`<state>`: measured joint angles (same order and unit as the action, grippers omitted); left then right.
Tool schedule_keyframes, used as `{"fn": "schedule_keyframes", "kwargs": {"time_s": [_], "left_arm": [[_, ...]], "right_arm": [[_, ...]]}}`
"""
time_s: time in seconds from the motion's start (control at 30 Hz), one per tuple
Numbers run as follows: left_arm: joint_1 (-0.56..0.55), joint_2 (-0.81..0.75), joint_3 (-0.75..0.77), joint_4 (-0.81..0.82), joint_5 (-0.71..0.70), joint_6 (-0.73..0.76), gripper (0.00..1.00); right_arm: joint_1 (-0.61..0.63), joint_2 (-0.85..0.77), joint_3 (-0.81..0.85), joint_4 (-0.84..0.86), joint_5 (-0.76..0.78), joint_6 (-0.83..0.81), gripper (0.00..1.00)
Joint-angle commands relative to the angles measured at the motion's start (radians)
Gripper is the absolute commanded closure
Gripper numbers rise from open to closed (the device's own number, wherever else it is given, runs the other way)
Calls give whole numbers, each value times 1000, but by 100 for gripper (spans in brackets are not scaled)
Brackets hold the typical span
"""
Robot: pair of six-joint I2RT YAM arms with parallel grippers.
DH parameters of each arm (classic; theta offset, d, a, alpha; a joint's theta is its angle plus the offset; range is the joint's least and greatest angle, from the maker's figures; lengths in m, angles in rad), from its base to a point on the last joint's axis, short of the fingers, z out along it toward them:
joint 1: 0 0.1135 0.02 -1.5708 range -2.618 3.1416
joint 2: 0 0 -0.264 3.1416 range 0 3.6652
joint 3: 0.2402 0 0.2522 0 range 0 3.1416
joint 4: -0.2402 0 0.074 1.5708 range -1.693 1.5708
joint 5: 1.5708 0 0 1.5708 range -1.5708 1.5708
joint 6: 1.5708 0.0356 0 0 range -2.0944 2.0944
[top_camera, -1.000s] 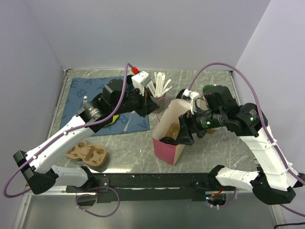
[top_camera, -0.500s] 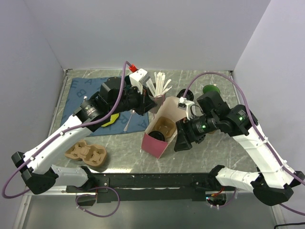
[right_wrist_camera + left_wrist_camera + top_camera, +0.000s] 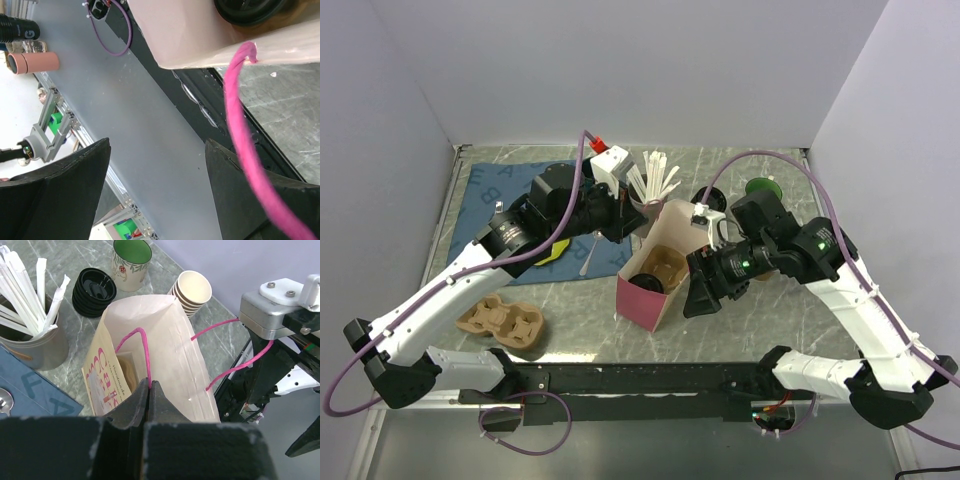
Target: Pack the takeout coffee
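Coffee cup: black lid up, inside the bag, beside a cardboard carrier.
Bag: mid-desk, nearer the front edge, mouth open.
Left gripper: clamped on the bag's pink handle.
Right gripper: fingers spread wide, with the second handle lying across one finger.

Matt paper bag with pink cord handles. Glossy black plastic lids, dull metal tin. Smooth marbled table.
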<state>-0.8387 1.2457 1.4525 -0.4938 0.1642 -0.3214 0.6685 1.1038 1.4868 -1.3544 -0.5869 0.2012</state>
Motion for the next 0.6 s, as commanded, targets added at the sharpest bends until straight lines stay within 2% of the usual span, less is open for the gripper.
{"fn": "schedule_keyframes", "kwargs": {"time_s": [0.0,0.17,0.3,0.57], "left_arm": [[-3,-20,-3,32,-6,15,99],[-2,-25,-17,34,-15,7,99],[-3,-31,-23,34,-22,1,99],[-3,-46,-47,46,-29,-4,99]], "right_arm": [[-4,-9,58,-101,-27,-29,14],[-4,-15,78,-161,-24,-43,13],[-6,-27,15,-179,-74,-54,9],[-6,-53,-31,-183,-77,-20,12]]}}
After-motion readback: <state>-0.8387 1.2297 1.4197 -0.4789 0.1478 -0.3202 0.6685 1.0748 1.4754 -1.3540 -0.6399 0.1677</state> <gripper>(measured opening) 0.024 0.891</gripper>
